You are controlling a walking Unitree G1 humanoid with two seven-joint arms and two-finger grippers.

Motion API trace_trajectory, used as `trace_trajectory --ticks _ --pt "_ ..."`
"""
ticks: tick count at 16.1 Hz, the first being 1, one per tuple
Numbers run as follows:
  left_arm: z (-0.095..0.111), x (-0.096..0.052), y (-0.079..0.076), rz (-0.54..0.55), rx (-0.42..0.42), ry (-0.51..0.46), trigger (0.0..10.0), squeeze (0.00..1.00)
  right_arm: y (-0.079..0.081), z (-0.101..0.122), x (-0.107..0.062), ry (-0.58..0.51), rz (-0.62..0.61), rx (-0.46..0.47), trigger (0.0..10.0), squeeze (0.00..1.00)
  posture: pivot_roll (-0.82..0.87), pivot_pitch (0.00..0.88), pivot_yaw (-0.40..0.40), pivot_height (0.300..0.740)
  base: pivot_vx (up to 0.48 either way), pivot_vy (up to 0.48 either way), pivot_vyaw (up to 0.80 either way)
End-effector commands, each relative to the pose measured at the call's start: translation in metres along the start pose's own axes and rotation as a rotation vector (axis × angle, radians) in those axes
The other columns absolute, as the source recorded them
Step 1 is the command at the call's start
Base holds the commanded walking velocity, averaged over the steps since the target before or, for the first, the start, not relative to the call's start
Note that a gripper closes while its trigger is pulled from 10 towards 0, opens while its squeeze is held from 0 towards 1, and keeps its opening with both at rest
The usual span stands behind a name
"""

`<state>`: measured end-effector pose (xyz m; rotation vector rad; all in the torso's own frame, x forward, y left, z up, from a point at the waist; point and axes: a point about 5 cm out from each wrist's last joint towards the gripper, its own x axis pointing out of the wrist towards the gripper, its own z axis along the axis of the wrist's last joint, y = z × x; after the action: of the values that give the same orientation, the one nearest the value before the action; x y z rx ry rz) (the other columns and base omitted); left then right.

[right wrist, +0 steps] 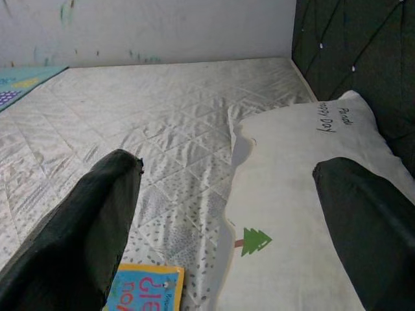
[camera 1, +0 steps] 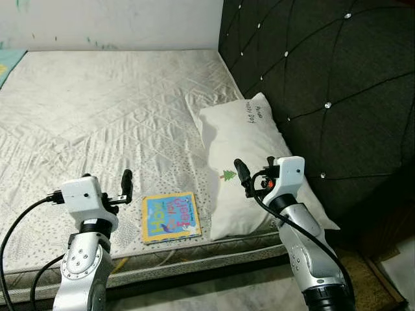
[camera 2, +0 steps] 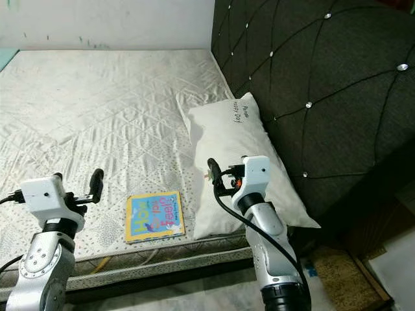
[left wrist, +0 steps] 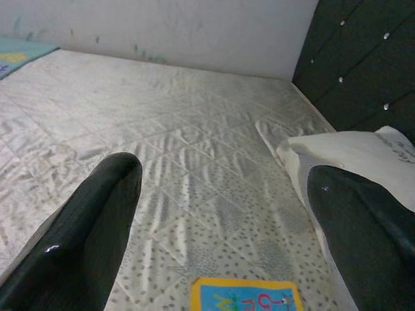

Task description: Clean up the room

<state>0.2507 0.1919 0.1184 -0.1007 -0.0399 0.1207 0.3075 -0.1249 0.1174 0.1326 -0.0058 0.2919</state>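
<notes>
A colourful children's book (camera 1: 170, 216) lies flat on the white quilted mattress (camera 1: 97, 110), close to its front edge. To its right a white pillow (camera 1: 249, 155) with a small green tree print rests against the headboard. My left gripper (camera 1: 125, 184) hovers open just left of the book, above the mattress. Over the pillow my right gripper (camera 1: 243, 173) is also open. In the left wrist view the book's top edge (left wrist: 246, 295) lies below and between the spread fingers (left wrist: 97, 214). The right wrist view has the book's corner (right wrist: 146, 288) beside the pillow (right wrist: 292, 214).
A black tufted headboard (camera 1: 324, 78) rises along the right side of the bed. A pale wall (camera 1: 110, 23) stands at the far end. A teal mat (camera 1: 10, 61) peeks in at the far left. A brown rug (camera 1: 366, 275) lies on the floor at the lower right.
</notes>
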Motion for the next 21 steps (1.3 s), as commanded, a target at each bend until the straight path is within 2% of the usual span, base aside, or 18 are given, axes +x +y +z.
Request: trace_trajectory --ticks 1,11,21 --pt "0.0007 -0.0014 -0.0009 -0.011 -0.004 0.006 10.0 0.00 -0.0014 0.0029 -0.0020 -0.010 -0.002 -0.014 10.0 0.00 -0.02 0.061 -0.073 0.740 0.000 0.000 0.00" --pt "0.0011 -0.0005 -0.0021 -0.026 -0.021 0.017 10.0 0.00 -0.0012 0.0020 -0.0022 -0.006 -0.009 -0.013 10.0 0.00 -0.02 0.073 -0.069 0.740 0.000 0.000 0.00" --pt "0.0002 0.0011 -0.0034 -0.024 -0.031 0.024 10.0 0.00 -0.0019 0.0028 -0.0009 -0.005 -0.011 -0.023 10.0 0.00 -0.03 0.075 -0.072 0.740 0.000 0.364 0.00"
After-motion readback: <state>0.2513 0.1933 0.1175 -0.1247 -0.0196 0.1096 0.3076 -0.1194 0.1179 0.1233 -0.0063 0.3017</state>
